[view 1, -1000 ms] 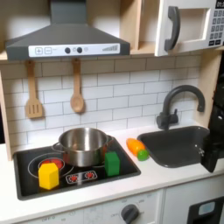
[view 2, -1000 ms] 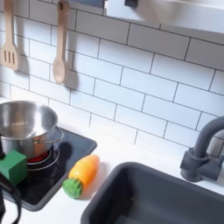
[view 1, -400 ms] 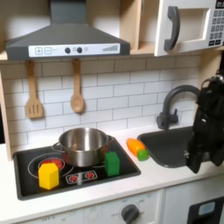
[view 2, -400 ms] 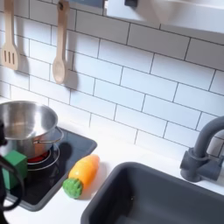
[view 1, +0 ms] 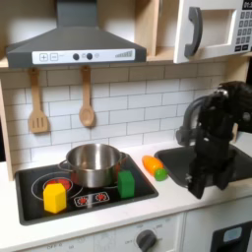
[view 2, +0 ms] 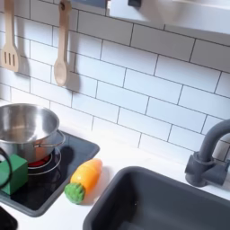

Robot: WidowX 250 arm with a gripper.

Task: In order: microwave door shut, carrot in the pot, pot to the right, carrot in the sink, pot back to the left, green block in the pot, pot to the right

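**Door ajar, carrot pickup next**

Gripper point(view 1: 200, 183) hangs over the sink point(view 1: 228, 167) in the first exterior view, dark against dark basin; can't tell if fingers are parted or closed, and nothing visibly held. Arm rises behind it, blocking the faucet point(view 2: 209, 153) there.

Microwave door point(view 1: 208, 30) looks ajar, out from the cabinet, so step one doesn't read as done. Carrot point(view 1: 153, 165) lies on the counter between stovetop point(view 1: 143, 187) and sink, green tip toward the camera, just beside the gripper on the first exterior view's left. Pot point(view 1: 93, 163) sits on the stovetop, empty as far as visible; green block point(view 1: 126, 182) stands in front of it, touching or nearly so. Yellow block point(view 1: 54, 197) further to the first exterior view's left.

Step in hand, by my read: getting the carrot. Next move calls for shifting over it, descending, closing along its narrow axis.

Hard to see: fingertips, pot interior floor. In the second exterior view the green block is cut by the frame edge.
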